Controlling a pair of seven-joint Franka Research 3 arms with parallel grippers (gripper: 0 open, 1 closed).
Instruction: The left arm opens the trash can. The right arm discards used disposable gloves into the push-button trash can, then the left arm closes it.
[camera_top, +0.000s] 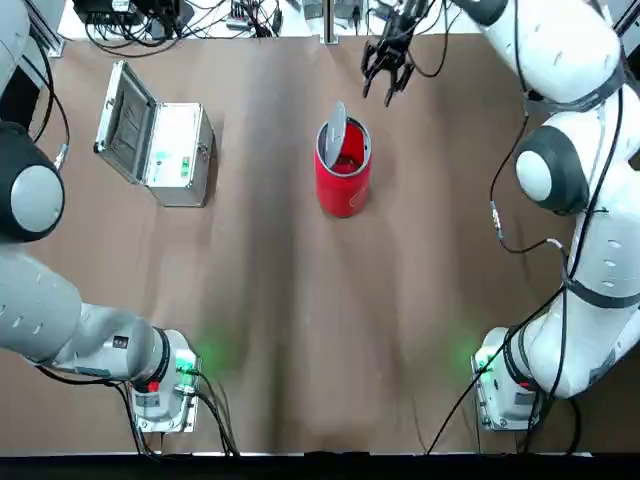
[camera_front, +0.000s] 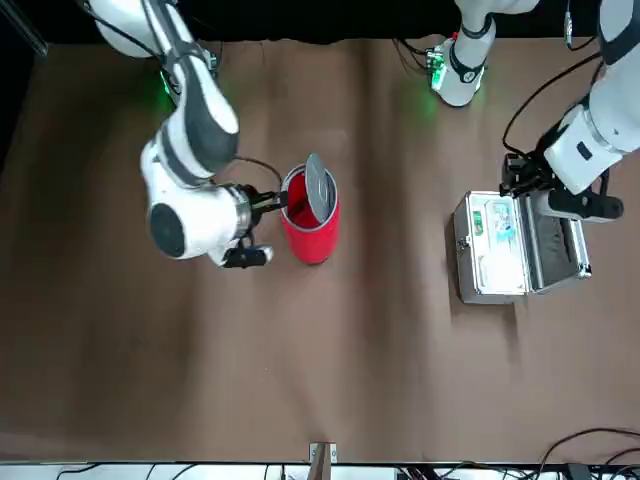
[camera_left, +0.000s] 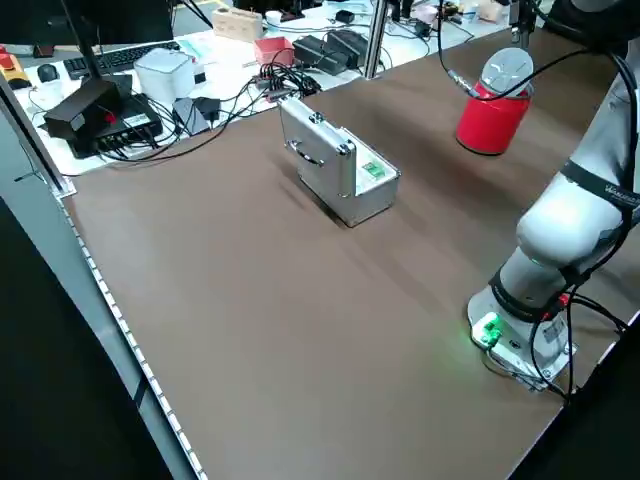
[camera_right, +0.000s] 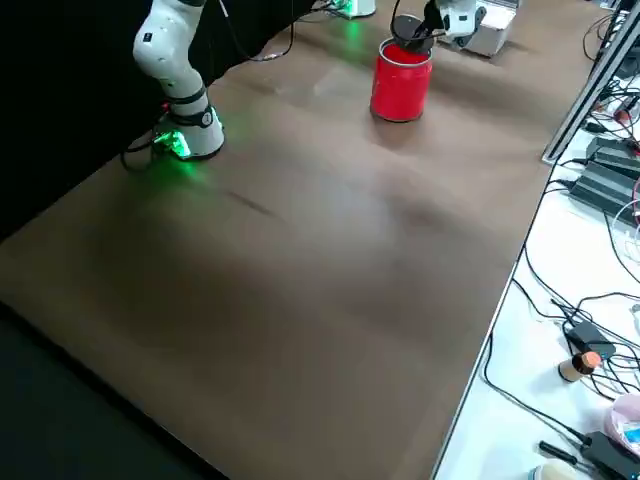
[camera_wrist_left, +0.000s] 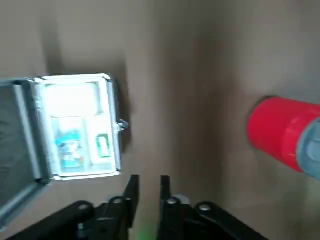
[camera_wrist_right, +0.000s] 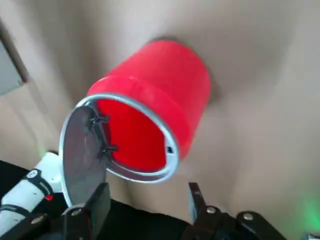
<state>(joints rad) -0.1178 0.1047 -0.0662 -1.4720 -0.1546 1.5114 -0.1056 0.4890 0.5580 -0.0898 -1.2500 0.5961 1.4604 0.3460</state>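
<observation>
Inside silver case (camera_top: 178, 150), unreadable green-marked label

the bin (camera_wrist_right: 150, 107) is open, but its bottom lies in shadow, so any gloves inside cannot be made out. in the left wrist view the bin (camera_wrist_left: 285, 135) is cut by the edge, its lid (camera_wrist_left: 310, 150) blurred.

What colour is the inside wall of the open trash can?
Red, like its outside; the trash can interior shows best in the right wrist view, beside its raised silver-grey lid.
</observation>
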